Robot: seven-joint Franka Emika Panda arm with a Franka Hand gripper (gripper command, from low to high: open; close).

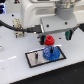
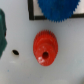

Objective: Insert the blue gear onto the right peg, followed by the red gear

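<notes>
Red gear [image 2: 45, 48], not gripped by the claw [image 1: 49, 42], shows its centre hole at the wrist.

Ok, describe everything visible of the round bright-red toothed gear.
The round bright-red toothed gear looks like glossy plastic: stepped tiers rising to a raised centre with a dark bore, fine teeth round the rim. In the exterior view it sits high, directly under the gripper, above the bright-blue toothed gear on the black-framed grey plate. It appears apart from the blue gear. The fingers do not clamp it.
</notes>
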